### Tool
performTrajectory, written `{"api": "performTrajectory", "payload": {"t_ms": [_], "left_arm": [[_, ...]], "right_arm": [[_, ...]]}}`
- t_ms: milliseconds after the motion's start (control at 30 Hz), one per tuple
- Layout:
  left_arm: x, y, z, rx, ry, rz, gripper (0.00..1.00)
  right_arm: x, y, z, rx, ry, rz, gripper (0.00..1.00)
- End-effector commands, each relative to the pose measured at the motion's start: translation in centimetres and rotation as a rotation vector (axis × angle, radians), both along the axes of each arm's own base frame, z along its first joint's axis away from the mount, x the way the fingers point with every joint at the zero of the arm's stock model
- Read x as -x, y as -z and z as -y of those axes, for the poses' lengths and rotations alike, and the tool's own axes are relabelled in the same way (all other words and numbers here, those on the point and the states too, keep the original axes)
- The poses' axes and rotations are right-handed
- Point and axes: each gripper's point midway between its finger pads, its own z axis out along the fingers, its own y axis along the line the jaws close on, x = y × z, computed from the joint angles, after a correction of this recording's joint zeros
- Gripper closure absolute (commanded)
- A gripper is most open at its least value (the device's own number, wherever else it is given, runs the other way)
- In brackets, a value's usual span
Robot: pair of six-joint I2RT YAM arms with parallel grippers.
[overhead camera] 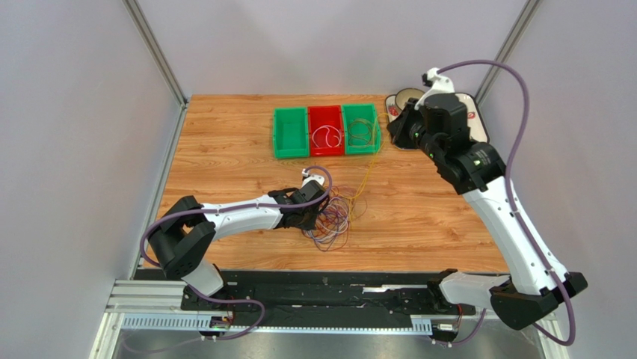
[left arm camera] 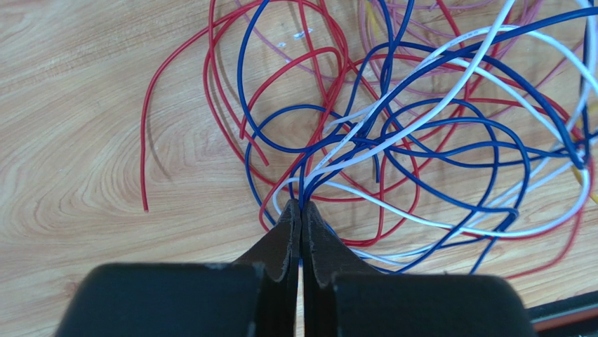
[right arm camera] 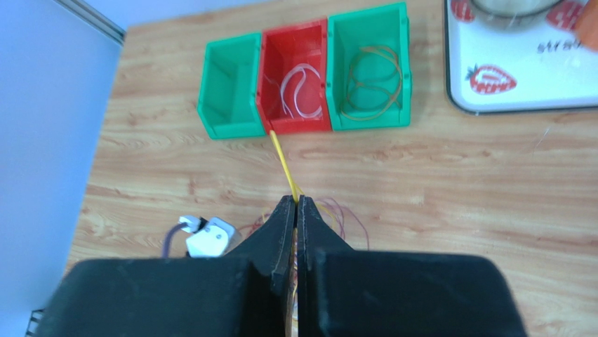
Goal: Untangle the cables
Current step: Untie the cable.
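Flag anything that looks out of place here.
The cables lie in one knotted heap on the table, pinched by the left gripper. A yellow cable sticks out of the right gripper towards the red bin.

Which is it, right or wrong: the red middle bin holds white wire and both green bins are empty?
Not quite. The right wrist view shows the right green bin holding a brownish wire coil; only the left green bin is empty.

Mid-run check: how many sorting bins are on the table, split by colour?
Green bins: 2
Red bins: 1
Total: 3
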Motion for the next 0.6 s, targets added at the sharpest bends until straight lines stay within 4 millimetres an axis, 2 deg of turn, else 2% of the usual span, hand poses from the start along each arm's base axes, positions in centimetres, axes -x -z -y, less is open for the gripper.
{"api": "performTrajectory", "payload": {"t_ms": [0, 67, 100, 167, 200, 300, 333, 400, 433, 567], "left_arm": [[-0.4, -1.7, -0.1, 0.014, -0.027, 0.036, 1.0], [-0.3, -1.7, -0.2, 0.012, -0.028, 0.036, 1.0], [-0.4, -1.8, -0.2, 0.014, -0.029, 0.039, 1.0], [-0.3, -1.8, -0.3, 0.01, -0.03, 0.038, 1.0], [-0.4, -1.7, -0.3, 0.008, -0.03, 0.038, 1.0], [-0.3, -1.4, -0.4, -0.001, -0.035, 0.03, 1.0], [-0.3, -1.4, -0.4, -0.001, -0.034, 0.029, 1.0], [-0.3, -1.4, -0.4, -0.001, -0.034, 0.029, 1.0], [-0.3, -1.5, -0.4, 0.0, -0.034, 0.032, 1.0], [-0.4, -1.7, -0.6, -0.004, -0.035, 0.039, 1.0]], "right_arm": [[1.1, -7.8, 2.1, -0.025, 0.039, 0.189, 1.0], [1.4, -9.9, 2.7, -0.025, 0.055, 0.241, 1.0], [1.6, -11.6, 3.4, -0.033, 0.08, 0.282, 1.0], [1.7, -13.5, 3.9, -0.038, 0.097, 0.325, 1.0], [2.1, -15.6, 4.4, -0.046, 0.107, 0.374, 1.0], [2.1, -18.3, 4.9, -0.045, 0.123, 0.44, 1.0], [2.6, -20.2, 5.3, -0.062, 0.132, 0.483, 1.0], [2.3, -21.4, 5.4, -0.061, 0.144, 0.508, 1.0], [2.8, -23.1, 5.9, -0.068, 0.154, 0.549, 1.0], [2.9, -25.9, 7.3, -0.09, 0.227, 0.638, 1.0]]}}
